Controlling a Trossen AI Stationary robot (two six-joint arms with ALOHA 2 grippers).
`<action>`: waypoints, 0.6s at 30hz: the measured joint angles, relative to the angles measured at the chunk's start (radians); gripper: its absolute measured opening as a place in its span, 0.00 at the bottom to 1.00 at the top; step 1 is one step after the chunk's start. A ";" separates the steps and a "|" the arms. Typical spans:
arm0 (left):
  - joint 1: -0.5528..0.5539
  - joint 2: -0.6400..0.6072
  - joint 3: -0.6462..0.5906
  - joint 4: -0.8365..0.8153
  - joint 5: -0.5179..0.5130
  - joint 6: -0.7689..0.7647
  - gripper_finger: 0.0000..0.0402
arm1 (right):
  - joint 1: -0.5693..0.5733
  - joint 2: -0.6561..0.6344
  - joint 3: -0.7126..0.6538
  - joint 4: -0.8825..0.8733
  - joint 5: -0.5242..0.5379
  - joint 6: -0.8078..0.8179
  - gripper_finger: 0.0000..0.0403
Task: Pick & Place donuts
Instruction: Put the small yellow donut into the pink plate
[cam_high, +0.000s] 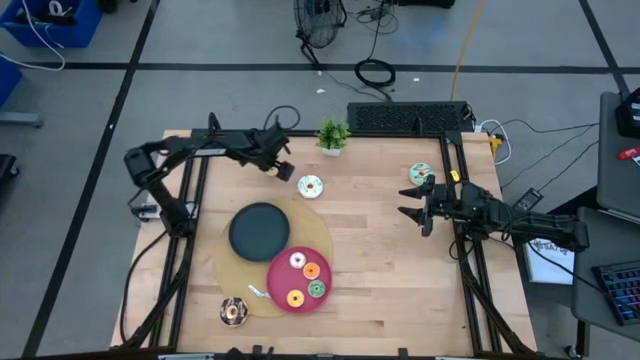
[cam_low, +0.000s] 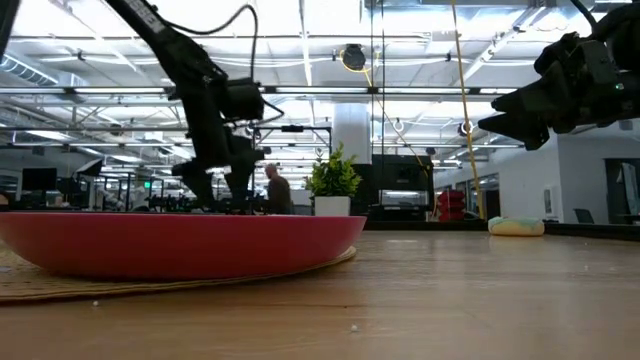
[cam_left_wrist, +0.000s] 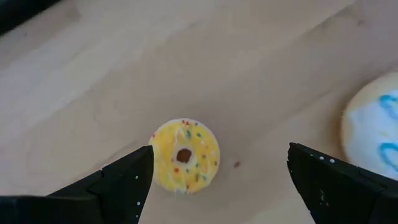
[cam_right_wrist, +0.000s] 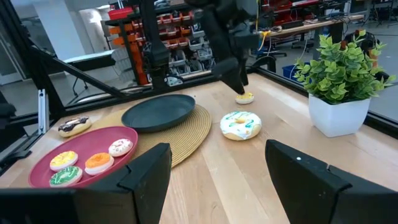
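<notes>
While hovering over yellow donut (cam_left_wrist: 184, 155), left gripper (cam_left_wrist: 217, 180) wide open, empty.

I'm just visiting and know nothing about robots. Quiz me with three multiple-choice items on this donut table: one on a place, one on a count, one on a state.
1. Where does the chocolate donut lie?
A. on the pink plate
B. at the edge of the woven mat beside the pink plate
C. next to the potted plant

2. How many donuts lie on the pink plate?
A. two
B. four
C. six

3. How do the left gripper's jaws stand?
A. open above the yellow donut
B. shut on the yellow donut
C. shut on the white donut

Answers:
1 B: it sits on the table at the edge of the woven mat, off the plate.
2 B: four show.
3 A: the yellow donut lies free on the table between them.
</notes>
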 joint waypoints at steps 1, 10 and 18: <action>0.000 0.018 0.014 -0.009 -0.002 0.022 0.91 | 0.000 0.000 0.000 0.000 0.000 0.000 0.61; 0.017 0.083 0.066 -0.102 -0.116 0.109 0.91 | 0.000 0.000 0.000 0.000 0.000 0.000 0.61; 0.058 0.082 0.066 -0.165 -0.091 0.291 0.91 | 0.000 0.000 0.000 0.000 0.000 0.000 0.62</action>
